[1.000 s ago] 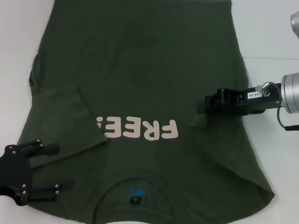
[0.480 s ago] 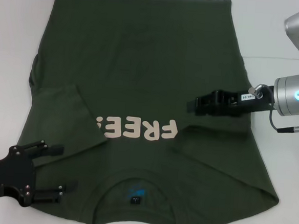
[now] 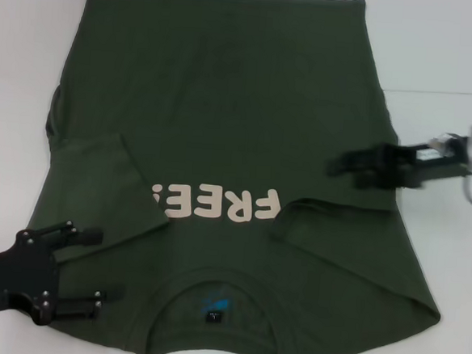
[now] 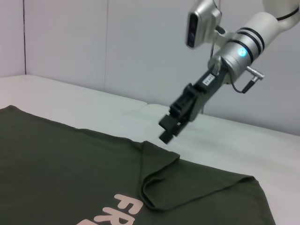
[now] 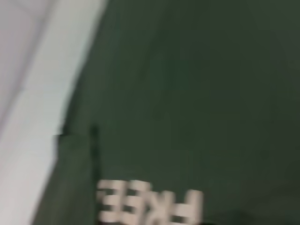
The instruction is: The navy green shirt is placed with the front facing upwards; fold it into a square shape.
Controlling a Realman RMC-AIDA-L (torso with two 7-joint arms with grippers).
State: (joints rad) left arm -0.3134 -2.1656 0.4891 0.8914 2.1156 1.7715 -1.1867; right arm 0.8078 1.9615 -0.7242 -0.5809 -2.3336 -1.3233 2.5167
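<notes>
My right gripper (image 3: 338,165) has pulled back toward three o'clock over the last second, off the middle of the garment and out to its right edge; it now hangs clear above the cloth, which the left wrist view confirms, with nothing in its jaws. Whether those jaws are parted or closed I cannot tell, the head view being smeared there. The right sleeve (image 3: 337,241) it carried now lies folded inward, its crease running from just right of the cream "FREE!" print (image 3: 218,205) down toward five o'clock. The left sleeve (image 3: 109,188) is likewise turned in. I judge both sleeve folds done, leaving the lengthwise folds still to make. The large dark olive-green cotton T-shirt (image 3: 225,103) lies flat, front up, filling most of the white table (image 3: 17,64). Its long axis runs twelve to six: hem at twelve o'clock, round neck with the small blue label (image 3: 213,309) at six, nearest my body, so the print reads upside down to me. My left gripper (image 3: 90,270) waits at seven o'clock over the shoulder, jaws spread wide, holding nothing.
</notes>
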